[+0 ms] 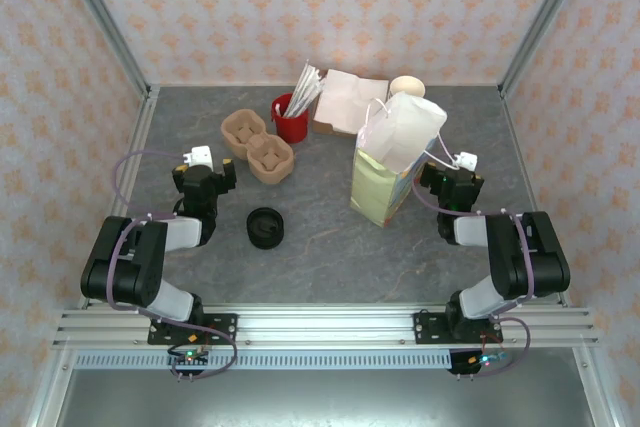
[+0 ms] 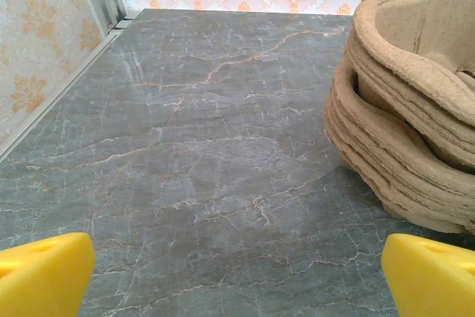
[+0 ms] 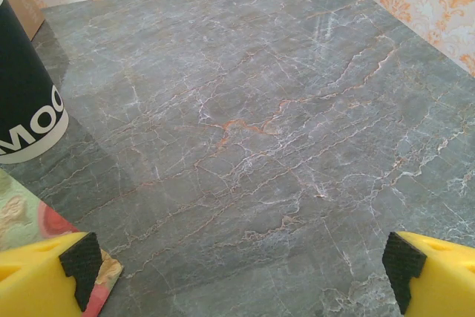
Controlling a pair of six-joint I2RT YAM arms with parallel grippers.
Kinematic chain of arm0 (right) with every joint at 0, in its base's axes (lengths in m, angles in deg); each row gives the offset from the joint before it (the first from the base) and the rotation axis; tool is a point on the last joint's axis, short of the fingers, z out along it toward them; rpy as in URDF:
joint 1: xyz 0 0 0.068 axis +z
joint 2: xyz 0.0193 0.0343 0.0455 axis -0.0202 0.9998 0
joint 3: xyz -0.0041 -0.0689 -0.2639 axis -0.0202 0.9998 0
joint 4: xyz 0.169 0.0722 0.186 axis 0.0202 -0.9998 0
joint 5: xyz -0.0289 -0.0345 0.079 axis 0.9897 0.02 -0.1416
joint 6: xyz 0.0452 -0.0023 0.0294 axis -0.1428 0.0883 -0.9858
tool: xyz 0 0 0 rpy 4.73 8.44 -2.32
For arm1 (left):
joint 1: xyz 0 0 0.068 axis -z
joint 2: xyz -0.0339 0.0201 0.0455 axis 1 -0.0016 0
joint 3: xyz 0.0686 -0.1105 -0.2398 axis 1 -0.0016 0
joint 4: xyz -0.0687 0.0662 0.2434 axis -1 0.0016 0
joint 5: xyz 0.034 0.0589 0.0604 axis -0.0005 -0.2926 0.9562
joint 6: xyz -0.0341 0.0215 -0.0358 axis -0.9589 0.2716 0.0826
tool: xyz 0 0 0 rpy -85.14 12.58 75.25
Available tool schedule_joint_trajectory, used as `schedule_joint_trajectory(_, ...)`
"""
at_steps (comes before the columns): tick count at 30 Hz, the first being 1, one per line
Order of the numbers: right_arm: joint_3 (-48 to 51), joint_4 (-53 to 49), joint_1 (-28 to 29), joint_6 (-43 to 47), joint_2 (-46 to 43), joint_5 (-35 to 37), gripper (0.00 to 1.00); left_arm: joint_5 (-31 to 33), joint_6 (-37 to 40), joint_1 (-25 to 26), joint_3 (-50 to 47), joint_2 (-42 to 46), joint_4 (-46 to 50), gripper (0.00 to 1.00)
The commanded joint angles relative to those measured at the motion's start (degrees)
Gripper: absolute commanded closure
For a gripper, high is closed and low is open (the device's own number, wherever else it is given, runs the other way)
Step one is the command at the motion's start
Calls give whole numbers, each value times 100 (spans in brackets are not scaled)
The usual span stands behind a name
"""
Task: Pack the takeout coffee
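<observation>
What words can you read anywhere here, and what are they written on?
"MOO": white letters on the black container, cut off by the picture's edge.
The bag has a colourful print, too blurred to read.
Nothing else can be read.

The grey veined stone-look table [image 2: 185,154] looks smooth and faintly glossy; the stacked tan moulded-pulp cup trays [image 2: 401,131] look rough and matt.

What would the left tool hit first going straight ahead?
The left tool would probably graze the pulp tray stack with its right-hand finger; the middle looks free across the table, depth unclear.
</observation>
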Motion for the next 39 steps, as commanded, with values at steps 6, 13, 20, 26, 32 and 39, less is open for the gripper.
schedule_joint_trajectory(6,-27,193,-44,49,29,13,1,184,-45,37,-52,-11,14,0)
schedule_joint_trajectory(13,-14,211,-43,47,16,11,1,184,-47,33,-52,-11,13,0)
schedule_joint_trajectory(20,98,249,-46,69,-167,-36,1,160,-21,33,-103,132,28,0)
schedule_joint_trajectory(26,107,-709,-43,-111,-1236,544,1,851,-331,66,98,1532,1879,0)
schedule_joint_trajectory(32,42,-2308,-43,-16,-2564,875,1,1106,-761,108,345,3277,3697,0)
schedule_joint_trajectory(39,44,-3874,-43,-5,-3920,1575,1,1365,-1251,144,1323,4419,5596,0)
